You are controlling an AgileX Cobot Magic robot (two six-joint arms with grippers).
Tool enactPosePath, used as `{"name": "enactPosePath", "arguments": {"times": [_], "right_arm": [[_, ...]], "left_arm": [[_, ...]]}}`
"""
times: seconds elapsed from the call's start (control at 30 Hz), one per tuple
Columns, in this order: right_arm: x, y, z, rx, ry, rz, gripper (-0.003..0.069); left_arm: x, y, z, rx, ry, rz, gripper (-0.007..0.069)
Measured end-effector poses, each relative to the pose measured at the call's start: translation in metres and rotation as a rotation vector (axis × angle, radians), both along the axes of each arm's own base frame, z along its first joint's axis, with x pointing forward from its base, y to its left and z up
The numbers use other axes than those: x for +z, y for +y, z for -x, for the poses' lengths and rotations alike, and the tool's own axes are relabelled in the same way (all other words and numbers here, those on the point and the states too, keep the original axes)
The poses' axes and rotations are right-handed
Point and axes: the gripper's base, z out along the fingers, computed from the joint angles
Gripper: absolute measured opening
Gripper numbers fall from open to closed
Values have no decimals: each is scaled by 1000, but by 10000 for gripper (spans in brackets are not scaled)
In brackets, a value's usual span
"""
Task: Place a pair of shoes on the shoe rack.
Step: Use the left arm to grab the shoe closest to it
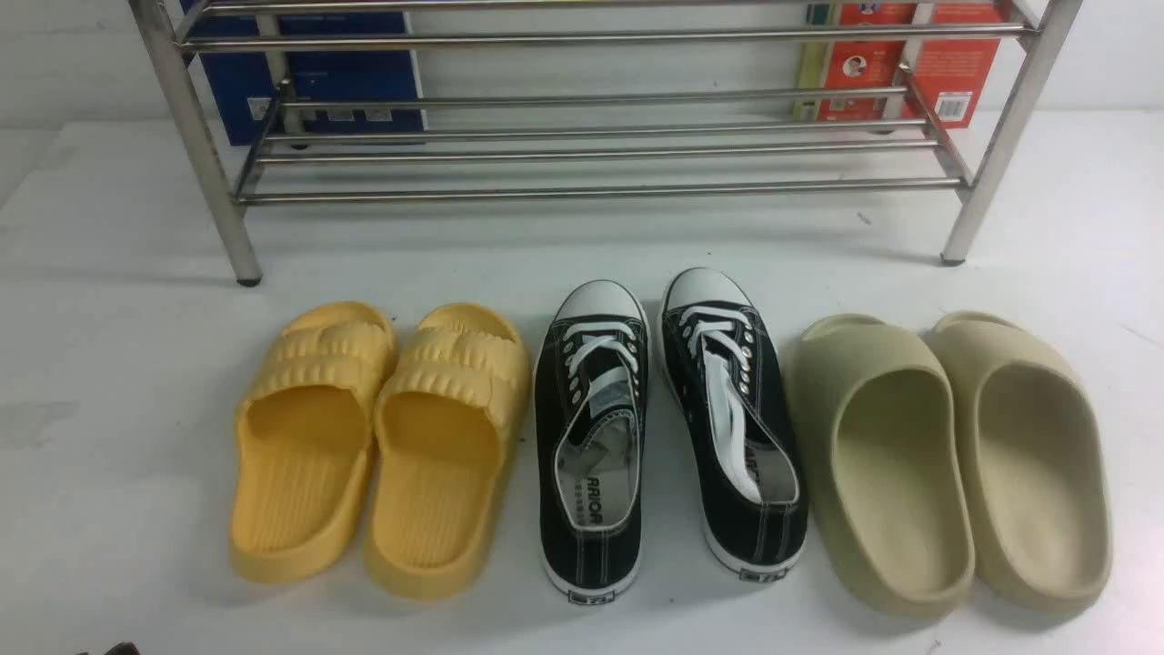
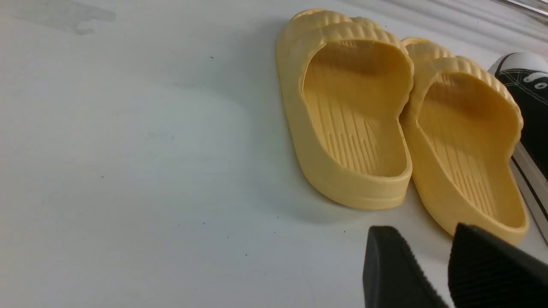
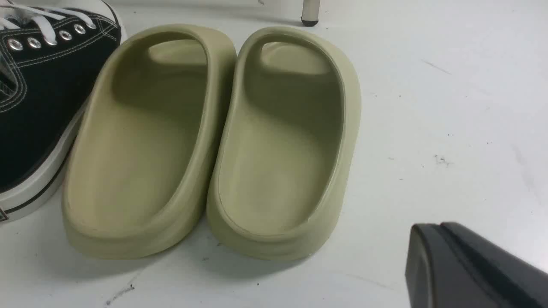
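Observation:
The pair of shoes, two black canvas sneakers with white laces and toe caps, stands on the white table in the front view: the left one [image 1: 591, 437] and the right one [image 1: 732, 418], toes pointing at the shoe rack [image 1: 591, 146] behind them. The rack's steel bars carry nothing. Neither gripper shows in the front view. In the left wrist view my left gripper [image 2: 421, 233] hovers open and empty near the heel of a yellow slide, with a sneaker's toe [image 2: 528, 85] at the frame edge. My right gripper [image 3: 432, 229] is shut, empty, beside the beige slides; a sneaker's side [image 3: 38, 85] shows left of them.
Two yellow ribbed slides [image 1: 305, 437] [image 1: 450, 446] lie left of the sneakers, and two beige smooth slides [image 1: 882, 464] [image 1: 1028, 455] lie right of them. Behind the rack stand a blue box [image 1: 309, 73] and a red box [image 1: 909, 64]. A rack leg [image 3: 310, 13] stands past the beige slides.

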Motion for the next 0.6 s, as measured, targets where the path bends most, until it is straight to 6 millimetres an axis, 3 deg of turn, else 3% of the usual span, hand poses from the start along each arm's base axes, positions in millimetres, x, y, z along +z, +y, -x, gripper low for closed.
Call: {"name": "enactPosePath", "arguments": {"times": [0.6], "right_arm": [[0,0,0,0,0,0,47]], "left_arm": [[0,0,0,0,0,0,236]]}}
